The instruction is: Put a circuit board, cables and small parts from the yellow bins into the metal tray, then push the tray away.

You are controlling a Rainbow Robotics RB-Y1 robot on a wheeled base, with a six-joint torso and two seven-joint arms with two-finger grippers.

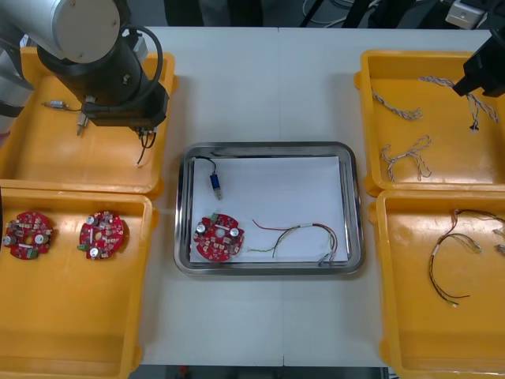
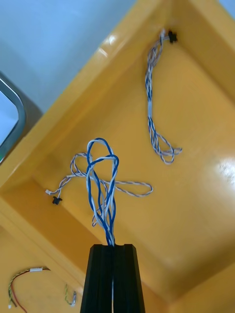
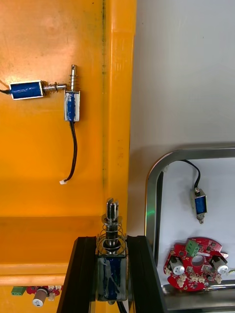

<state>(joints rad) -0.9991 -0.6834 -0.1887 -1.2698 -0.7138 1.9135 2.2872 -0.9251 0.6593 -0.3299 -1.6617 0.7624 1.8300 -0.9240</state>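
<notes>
The metal tray (image 1: 268, 148), white inside, holds a red circuit board (image 1: 218, 237), a small metal part (image 1: 215, 183) with a black lead, and a red and yellow cable (image 1: 304, 233). My left gripper (image 3: 111, 239) is over the far left yellow bin (image 1: 31, 170), near its inner wall, shut on a small metal part (image 3: 111, 230) with a spring. My right gripper (image 2: 113, 247) hangs above the far right yellow bin (image 1: 371, 63), shut on a twisted blue and white cable (image 2: 102, 186) that loops out from the fingertips.
Two more small metal parts (image 3: 49, 90) lie in the far left bin. Two circuit boards (image 1: 28, 234) (image 1: 101, 234) sit in the near left bin. Two twisted cables (image 1: 397, 106) (image 1: 406, 155) stay in the far right bin, and red and yellow cables (image 1: 450, 253) in the near right one.
</notes>
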